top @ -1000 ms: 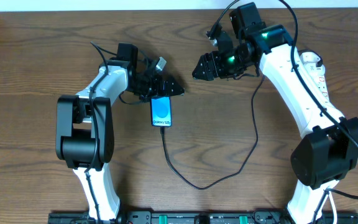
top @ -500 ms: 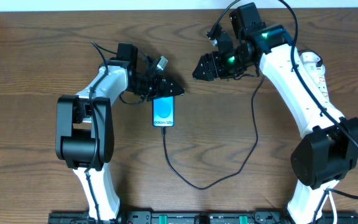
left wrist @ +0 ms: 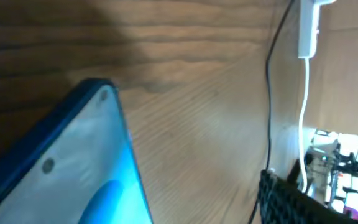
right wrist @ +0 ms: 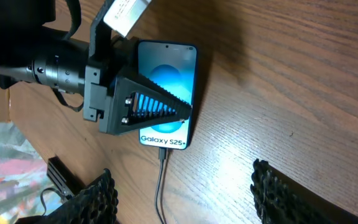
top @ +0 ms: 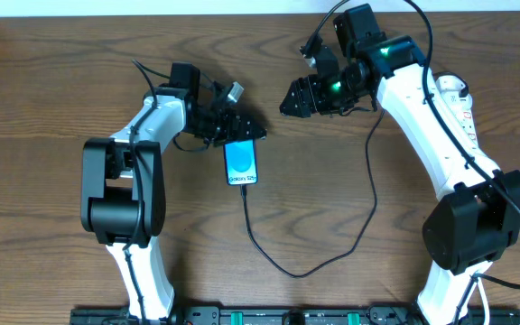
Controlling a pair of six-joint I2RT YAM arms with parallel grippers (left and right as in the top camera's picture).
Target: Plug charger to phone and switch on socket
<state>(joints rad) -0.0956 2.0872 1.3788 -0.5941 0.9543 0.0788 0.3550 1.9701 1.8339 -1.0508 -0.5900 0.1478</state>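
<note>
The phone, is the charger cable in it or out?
In: the cable tip sits in the bottom edge of the phone.

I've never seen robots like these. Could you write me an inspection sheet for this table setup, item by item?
Surface: brown wood-grain table, no spills visible.
Job's things: phone face up, screen lit; charger tip at its lower edge, seemingly plugged in; socket at the right, partly behind the right arm, switch unreadable.
Clutter: nothing seen.
Pincers: left pincer over the phone's top end, grip unclear; right pincer open, empty.
Cables: charger loops loosely across the table toward the right arm.
Surroundings: black rail along the table's near edge.
</note>
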